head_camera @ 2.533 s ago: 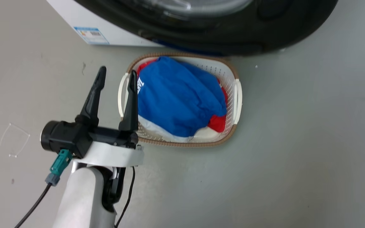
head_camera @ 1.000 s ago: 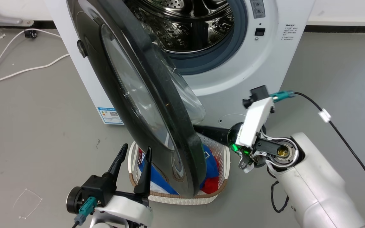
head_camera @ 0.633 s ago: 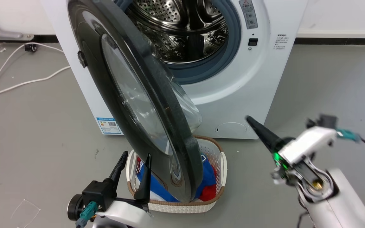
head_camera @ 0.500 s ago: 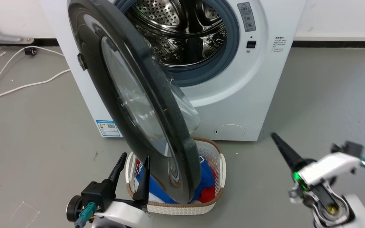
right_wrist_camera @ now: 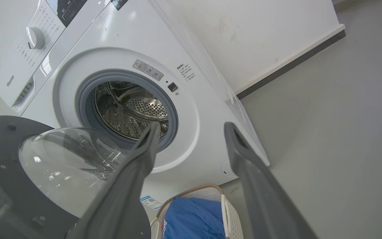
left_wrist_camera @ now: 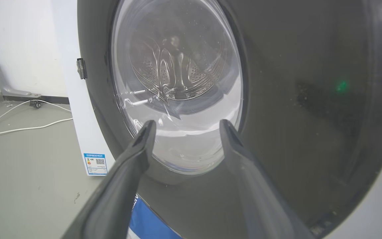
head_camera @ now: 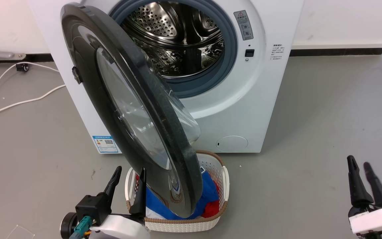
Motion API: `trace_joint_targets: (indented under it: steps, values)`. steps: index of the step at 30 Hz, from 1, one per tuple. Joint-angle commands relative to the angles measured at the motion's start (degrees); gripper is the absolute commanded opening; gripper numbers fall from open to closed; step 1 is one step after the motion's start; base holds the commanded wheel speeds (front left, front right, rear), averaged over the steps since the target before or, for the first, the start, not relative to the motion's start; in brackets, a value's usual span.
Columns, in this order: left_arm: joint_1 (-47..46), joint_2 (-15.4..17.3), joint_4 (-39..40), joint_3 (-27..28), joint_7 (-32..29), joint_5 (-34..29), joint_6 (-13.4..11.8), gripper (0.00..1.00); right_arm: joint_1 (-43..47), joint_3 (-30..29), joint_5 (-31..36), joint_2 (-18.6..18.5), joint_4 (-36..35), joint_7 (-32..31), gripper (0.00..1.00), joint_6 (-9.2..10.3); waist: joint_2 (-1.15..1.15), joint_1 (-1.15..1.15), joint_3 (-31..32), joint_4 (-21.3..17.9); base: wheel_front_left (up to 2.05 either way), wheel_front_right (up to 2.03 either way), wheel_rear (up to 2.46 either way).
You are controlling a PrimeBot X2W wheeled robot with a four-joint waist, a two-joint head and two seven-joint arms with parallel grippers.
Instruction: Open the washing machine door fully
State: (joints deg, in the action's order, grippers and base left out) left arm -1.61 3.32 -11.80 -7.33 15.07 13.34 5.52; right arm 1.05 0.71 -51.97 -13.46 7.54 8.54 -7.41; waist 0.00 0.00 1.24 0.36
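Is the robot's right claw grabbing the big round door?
No, the right gripper hangs open over the floor, well off to the side of the washing machine door, touching nothing.

**Door Blocks the Left, Right Approach Open**

The large round glossy black washing machine door (head_camera: 124, 106), clear glass bowl bulging at its centre, stands out edge-on from the left of the big white front-loading washing machine (head_camera: 264, 99), overhanging the white woven-rimmed laundry basket (head_camera: 223, 179) on the grey floor (head_camera: 310, 139). From the right the steel drum mouth (head_camera: 174, 43) is unobstructed. The left gripper (head_camera: 130, 168), fingers apart, sits just beside the door's outer face, seemingly not touching. Bare floor separates basket and right gripper (head_camera: 358, 161).
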Motion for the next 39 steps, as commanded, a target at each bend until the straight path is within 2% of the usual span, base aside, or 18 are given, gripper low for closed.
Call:
trace_joint_targets:
  steps: [1,6,9,11,16,19,25,39]
  values:
    - [0.6,0.2,-0.1,0.2,0.1,-0.1,-0.1,1.00,1.0,-1.5,7.9,0.1,-1.5,1.0,1.00,-0.15,0.00,0.00,0.3,-0.1,0.00,0.00,0.00]
    - [0.6,0.2,-0.2,0.7,0.1,-0.4,-0.1,1.00,2.6,-5.8,30.6,3.6,-9.1,-0.7,1.00,-0.08,0.00,0.00,0.8,-0.2,0.00,0.00,0.00]
    - [0.4,0.2,-0.1,1.2,0.1,-0.5,-0.2,1.00,4.2,-6.1,39.7,5.7,-14.3,-2.6,1.00,-0.08,0.00,0.00,0.9,-0.1,0.00,0.00,0.00]
    - [0.3,0.3,0.0,1.4,0.1,-0.6,-0.2,1.00,5.5,-5.3,43.4,6.7,-16.2,-3.8,1.00,-0.08,0.00,0.00,0.9,-0.1,0.00,0.00,0.00]
    - [0.3,0.3,-0.2,1.7,0.1,-1.0,-0.2,1.00,7.2,-2.5,45.5,8.3,-16.4,-5.5,1.00,-0.08,0.00,0.00,0.8,-0.2,0.00,0.00,0.00]
    - [0.6,0.3,-0.5,1.7,0.1,-1.1,-0.2,1.00,7.7,-1.1,45.0,9.3,-14.1,-5.0,1.00,-0.08,0.00,0.00,0.6,-0.2,0.00,0.00,0.00]
    - [0.2,0.4,-0.9,1.7,0.1,-1.3,-0.1,1.00,6.7,-1.2,43.7,9.9,-11.6,-3.9,1.00,-0.08,0.00,0.00,0.3,-0.4,0.00,0.00,0.00]
    - [-0.4,0.7,-1.3,1.4,0.1,-1.4,-0.3,1.00,6.2,-1.2,44.8,10.5,-11.9,-4.2,1.00,-0.08,0.00,0.00,0.0,-0.8,0.00,0.00,0.00]
